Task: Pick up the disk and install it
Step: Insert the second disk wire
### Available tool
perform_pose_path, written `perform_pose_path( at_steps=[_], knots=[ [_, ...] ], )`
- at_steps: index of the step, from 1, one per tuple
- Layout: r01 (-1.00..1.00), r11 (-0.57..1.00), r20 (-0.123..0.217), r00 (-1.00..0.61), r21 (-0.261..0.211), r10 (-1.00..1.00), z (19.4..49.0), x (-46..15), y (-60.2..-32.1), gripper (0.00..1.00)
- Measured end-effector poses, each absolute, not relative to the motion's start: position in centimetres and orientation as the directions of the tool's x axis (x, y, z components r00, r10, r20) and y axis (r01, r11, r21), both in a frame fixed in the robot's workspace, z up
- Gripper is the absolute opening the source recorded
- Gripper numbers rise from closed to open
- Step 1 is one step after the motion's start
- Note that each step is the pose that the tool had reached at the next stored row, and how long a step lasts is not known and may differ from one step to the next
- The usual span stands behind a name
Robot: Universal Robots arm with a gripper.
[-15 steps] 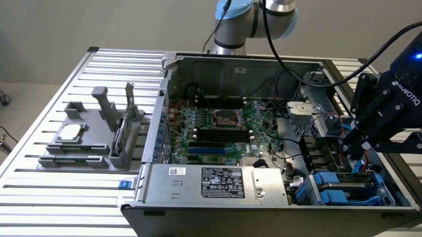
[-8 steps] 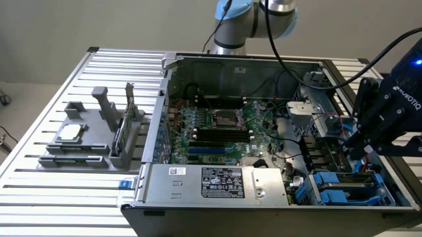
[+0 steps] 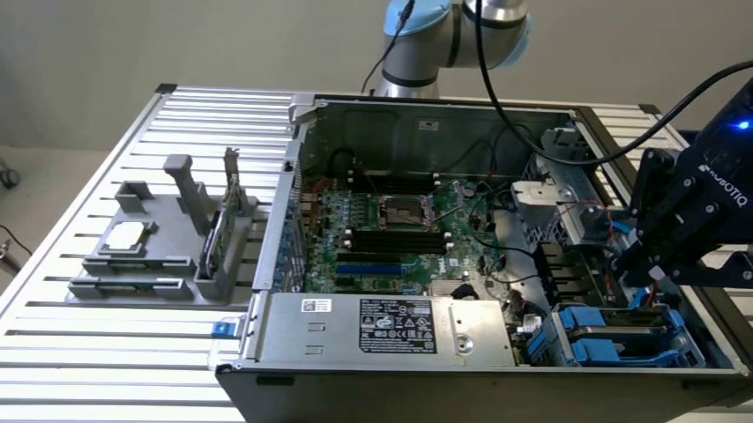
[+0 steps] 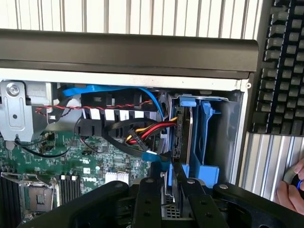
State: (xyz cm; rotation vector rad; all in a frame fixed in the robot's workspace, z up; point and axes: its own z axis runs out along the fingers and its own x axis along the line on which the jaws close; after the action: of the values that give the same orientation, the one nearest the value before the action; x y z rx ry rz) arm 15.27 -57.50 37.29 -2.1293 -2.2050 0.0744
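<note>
While the arm is hanging over the open computer case (image 3: 273,264), a grey fixture (image 3: 147,264) is sitting on the slatted table (image 3: 106,361) at the exterior view's left. It is carrying a small square silver chip (image 3: 127,236), and a thin green card (image 3: 219,231) is standing on edge just beside that.

Moving rightward, the case is lying with its side off. A green motherboard (image 3: 389,229) is showing on its floor, and a silver power supply (image 3: 376,326) is lying along the near edge. Further right, blue drive carriers (image 3: 612,339) are sitting in the bay at the case's near corner.

Above that bay, at the exterior view's right, the black gripper (image 3: 643,284) is pointing down into the case. Its fingers are standing narrow, with no disk between them.

Seen from the wrist, the gripper (image 4: 168,202) is part open, with the blue carrier edge showing between the fingers (image 4: 147,204). Ahead of it, red, yellow and black cables (image 4: 147,129) are running to a drive already in the bay. Outside the case, a black keyboard (image 4: 285,66) is lying on the table, and a person's hand (image 4: 289,192) is resting near it.
</note>
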Motion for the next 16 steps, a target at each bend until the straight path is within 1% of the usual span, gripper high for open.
perform_pose_path(
  at_steps=[3,5,6,16],
  knots=[
    [0.996,0.036,0.021,-0.034,-0.087,0.999,37.1,15.3,-57.5,0.25],
    [0.996,0.036,0.021,-0.034,-0.087,0.999,37.0,15.3,-57.5,0.23],
    [0.996,0.036,0.02,-0.034,-0.087,0.999,37.0,15.3,-57.5,0.16],
    [0.996,0.036,0.02,-0.034,-0.087,0.999,36.2,15.3,-57.5,0.16]
  ],
)
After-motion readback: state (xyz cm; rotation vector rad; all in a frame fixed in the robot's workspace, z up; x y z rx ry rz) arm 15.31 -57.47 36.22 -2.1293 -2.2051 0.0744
